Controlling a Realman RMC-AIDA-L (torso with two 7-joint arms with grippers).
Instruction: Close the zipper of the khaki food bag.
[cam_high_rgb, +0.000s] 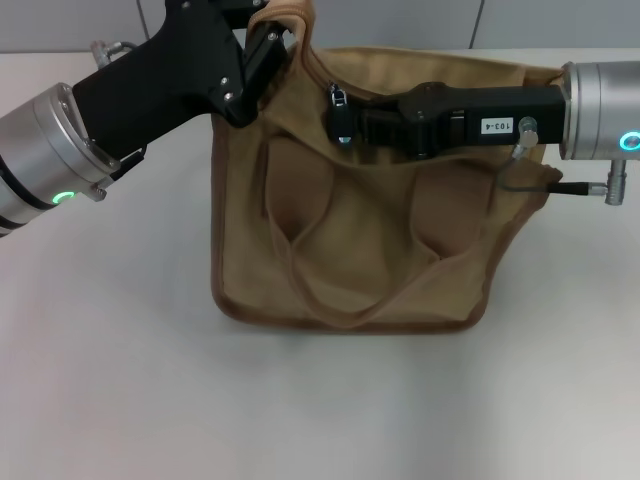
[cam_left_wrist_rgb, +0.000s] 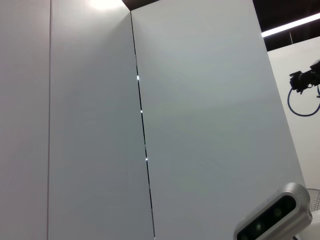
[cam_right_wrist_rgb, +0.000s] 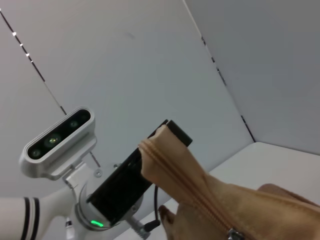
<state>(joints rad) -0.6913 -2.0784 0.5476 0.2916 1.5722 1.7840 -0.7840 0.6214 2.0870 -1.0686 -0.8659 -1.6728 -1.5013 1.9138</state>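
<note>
The khaki food bag (cam_high_rgb: 350, 250) stands on the white table, its looped handles hanging down its front. My left gripper (cam_high_rgb: 262, 50) is shut on the bag's top left end and holds it up. It also shows in the right wrist view (cam_right_wrist_rgb: 162, 135), pinching that end. My right gripper (cam_high_rgb: 344, 122) reaches in from the right along the bag's top edge and is shut at the silver pull tab (cam_high_rgb: 339, 98). The tan zipper (cam_right_wrist_rgb: 185, 182) runs from the held end toward the right wrist camera. The left wrist view shows none of these things.
The white table (cam_high_rgb: 120, 380) spreads in front of and to the left of the bag. Grey wall panels (cam_left_wrist_rgb: 200, 125) stand behind. My right wrist camera housing shows in the left wrist view (cam_left_wrist_rgb: 274, 216) and my left one in the right wrist view (cam_right_wrist_rgb: 60, 137).
</note>
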